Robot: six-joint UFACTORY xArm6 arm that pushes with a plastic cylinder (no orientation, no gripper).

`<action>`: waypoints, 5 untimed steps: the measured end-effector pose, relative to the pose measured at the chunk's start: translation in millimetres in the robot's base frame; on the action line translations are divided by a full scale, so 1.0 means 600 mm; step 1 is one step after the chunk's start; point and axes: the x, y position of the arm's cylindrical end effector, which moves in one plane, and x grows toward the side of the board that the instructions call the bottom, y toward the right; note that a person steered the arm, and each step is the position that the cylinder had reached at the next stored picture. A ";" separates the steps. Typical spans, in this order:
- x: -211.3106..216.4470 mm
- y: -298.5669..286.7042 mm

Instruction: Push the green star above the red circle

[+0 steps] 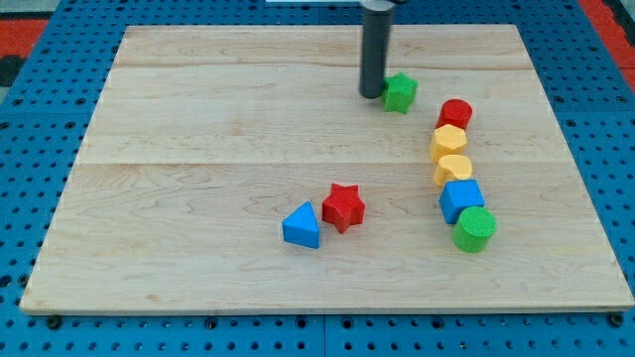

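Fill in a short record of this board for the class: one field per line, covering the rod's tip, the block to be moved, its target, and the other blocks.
tip: my tip at the view's top, at the green star's left side
block to move: green star
target: red circle, lower right of the star
column under target: yellow hexagon, yellow block, blue cube, green circle
centre pair: red star, blue triangle to its lower left
surface: wooden board
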 end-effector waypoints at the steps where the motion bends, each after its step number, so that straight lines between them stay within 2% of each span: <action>1: -0.008 0.095; 2: -0.017 0.087; 3: -0.123 0.100; 4: -0.128 0.242; 5: -0.028 0.270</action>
